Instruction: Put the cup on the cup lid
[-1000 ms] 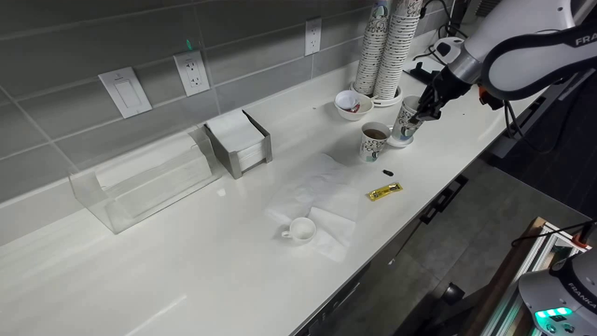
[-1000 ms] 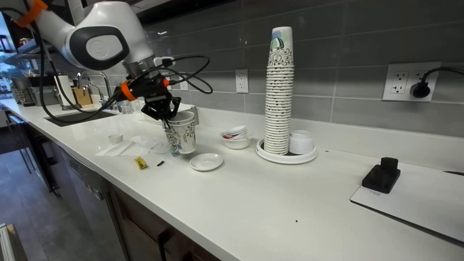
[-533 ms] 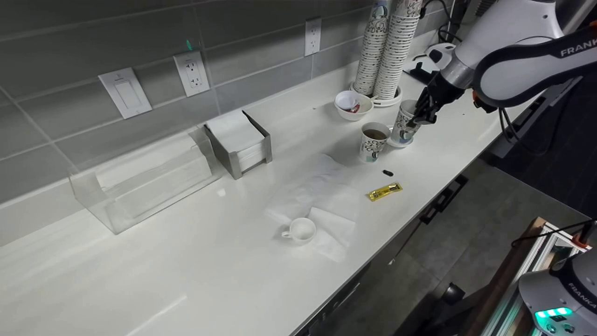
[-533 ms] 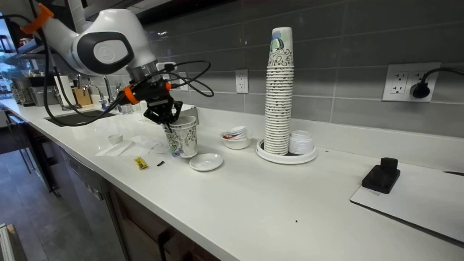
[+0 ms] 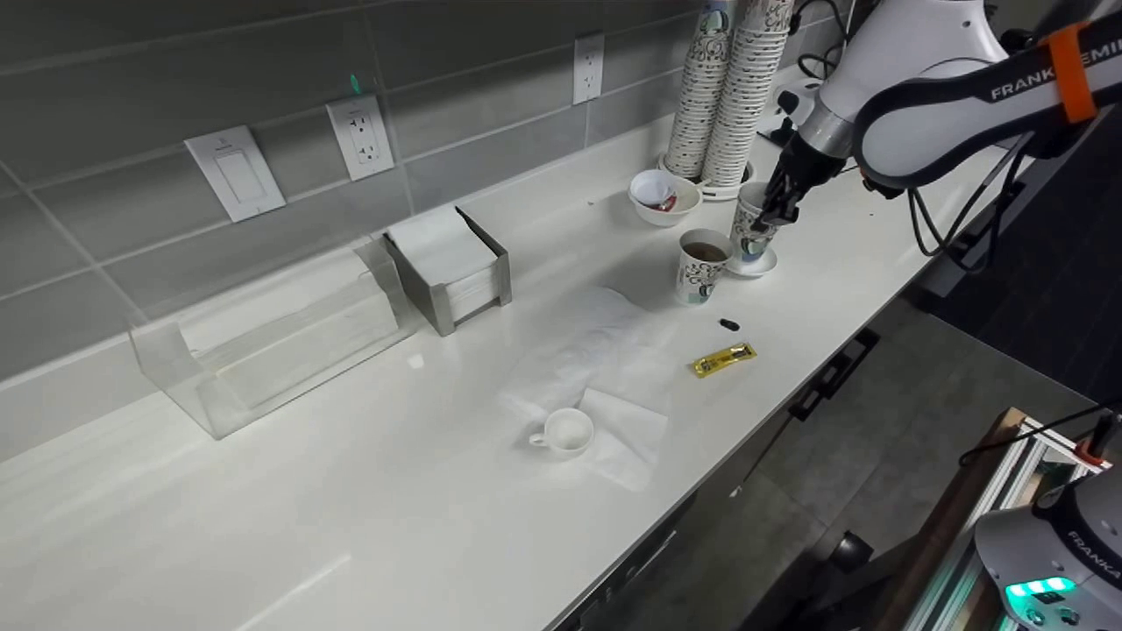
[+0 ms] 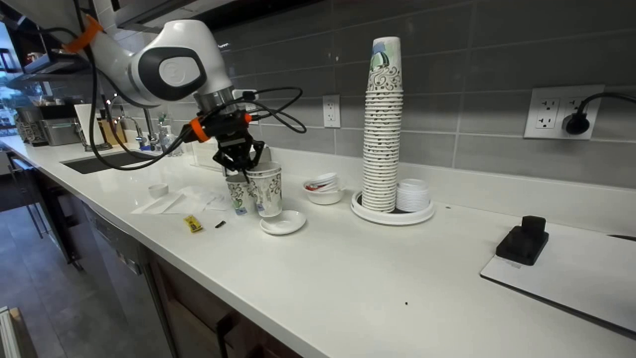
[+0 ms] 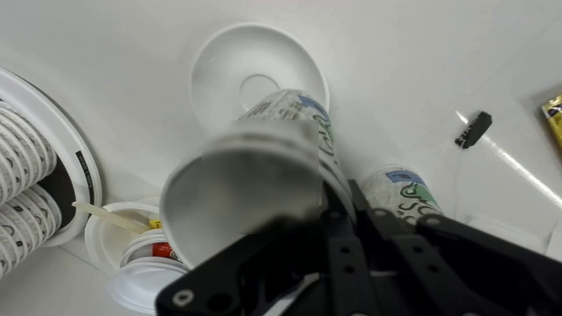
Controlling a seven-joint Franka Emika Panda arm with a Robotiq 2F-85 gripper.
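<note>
The cup, a pale paper cup with dark swirls and a double rim, shows in both exterior views [image 5: 751, 230] [image 6: 270, 195]. My gripper [image 6: 246, 171] is shut on its rim wall, one finger inside and one outside. The cup hangs slightly tilted. The cup lid, a flat round white saucer-like disc [image 6: 285, 226], lies on the counter under the cup, partly covered by it in both exterior views. In the wrist view the cup [image 7: 333, 149] hides the lower part of the lid [image 7: 219, 57]. I cannot tell whether the cup's base touches the lid.
A paper cup with brown liquid [image 5: 699, 280] stands beside the held cup. A white bowl with red inside [image 6: 324, 198], tall paper-cup stacks [image 6: 382, 149], a yellow packet [image 5: 723, 359] and a small black piece [image 5: 728, 324] are nearby. A handled white cup [image 5: 568, 431] sits by napkins.
My gripper has carried the cup sideways and slightly down, so that its base is now over the lid and farther from the brown-filled cup in an exterior view.
</note>
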